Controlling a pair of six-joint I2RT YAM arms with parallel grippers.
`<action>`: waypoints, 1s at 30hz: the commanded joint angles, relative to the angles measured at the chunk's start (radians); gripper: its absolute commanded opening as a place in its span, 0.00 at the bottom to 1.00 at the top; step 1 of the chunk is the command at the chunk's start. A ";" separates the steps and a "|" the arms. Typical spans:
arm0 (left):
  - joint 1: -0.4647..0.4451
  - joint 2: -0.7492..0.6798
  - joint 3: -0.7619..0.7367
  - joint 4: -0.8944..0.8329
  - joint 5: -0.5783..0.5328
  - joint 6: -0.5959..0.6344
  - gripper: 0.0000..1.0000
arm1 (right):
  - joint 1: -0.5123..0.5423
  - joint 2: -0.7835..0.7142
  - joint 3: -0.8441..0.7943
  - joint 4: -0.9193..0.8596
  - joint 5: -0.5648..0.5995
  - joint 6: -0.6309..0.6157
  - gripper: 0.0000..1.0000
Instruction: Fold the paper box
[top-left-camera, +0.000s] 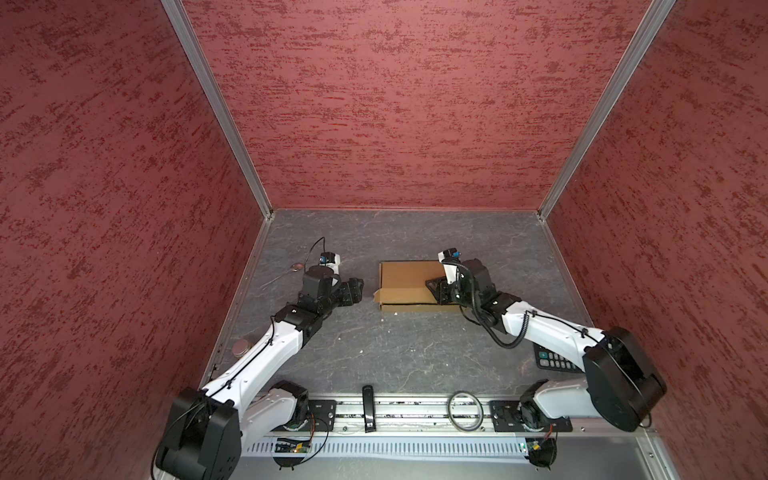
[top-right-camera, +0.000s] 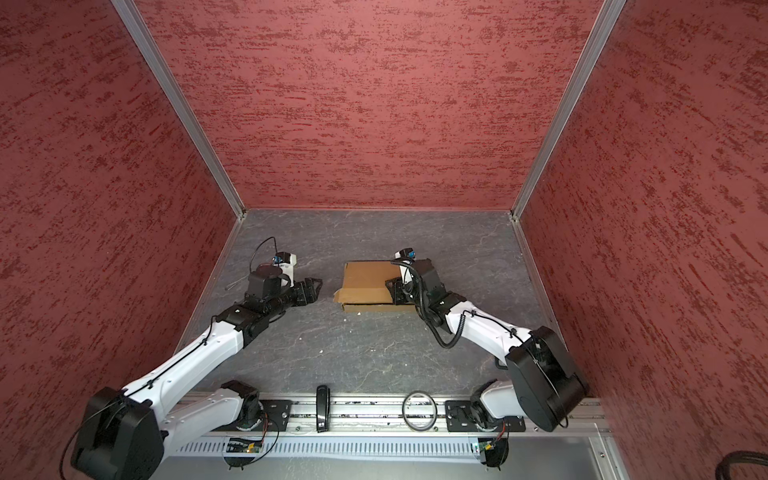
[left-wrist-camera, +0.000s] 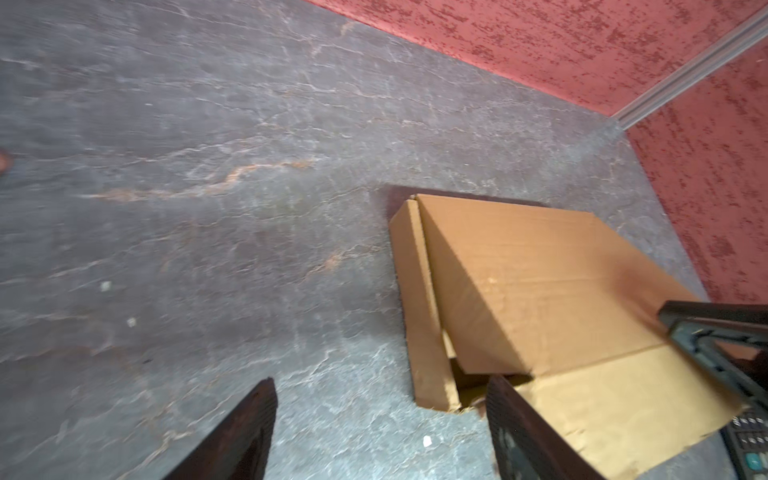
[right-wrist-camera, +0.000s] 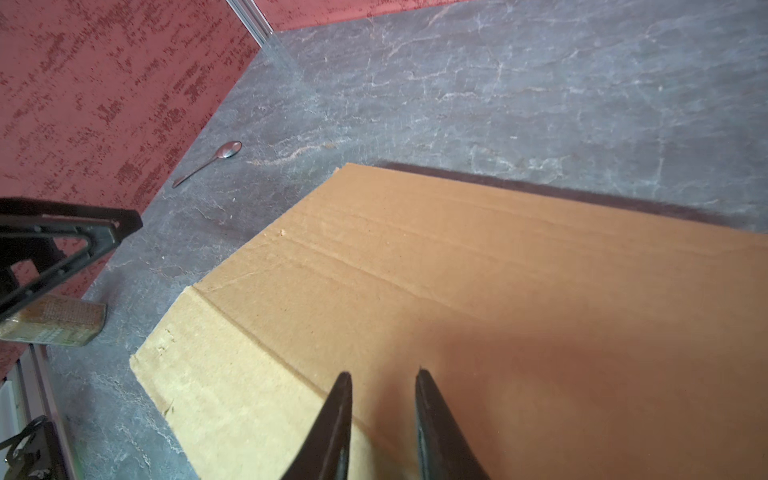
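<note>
While the lid lies down over the paper box (top-left-camera: 409, 276) with its front flap not yet tucked, the step in hand appears to be seating that flap inside the base. In both top views the box sits flat on the grey tabletop (top-left-camera: 374, 345), just right of the frame's centre. The right gripper (top-left-camera: 433, 286) hovers over the box's right part, and the left gripper (top-left-camera: 356, 291) hovers just left of the box, apart from the cardboard. From the left wrist, the left gripper (left-wrist-camera: 380, 382) has its jaws spread wide with only bare tabletop between them. One finger (left-wrist-camera: 513, 419) overlaps the box's near corner, though whether it touches cannot be told. At that corner the side wall (left-wrist-camera: 419, 299) stands upright, a dark gap shows under the lid's corner, and the front flap (left-wrist-camera: 615, 409) lies out over the front rather than inside. From the right wrist, the right gripper (right-wrist-camera: 382, 374) has its jaws a little apart, clamped on nothing, with the tips above the lid near the flap's crease. To do this well, the right tips should pin the lid behind that crease so the springy board cannot lift. The left gripper should come in low at the open corner, bend the flap along its crease and steer it inside the front wall. It should push gently, because a sideways shove would probably slide the whole box.
</note>
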 joint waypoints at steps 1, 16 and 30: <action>0.010 0.064 0.035 0.069 0.100 -0.002 0.80 | 0.010 0.013 -0.016 0.035 0.033 0.002 0.28; -0.012 0.309 0.074 0.218 0.188 -0.048 0.79 | 0.017 0.030 -0.112 0.133 0.028 0.036 0.28; -0.040 0.464 0.110 0.307 0.213 -0.058 0.73 | 0.020 0.056 -0.148 0.180 0.032 0.054 0.27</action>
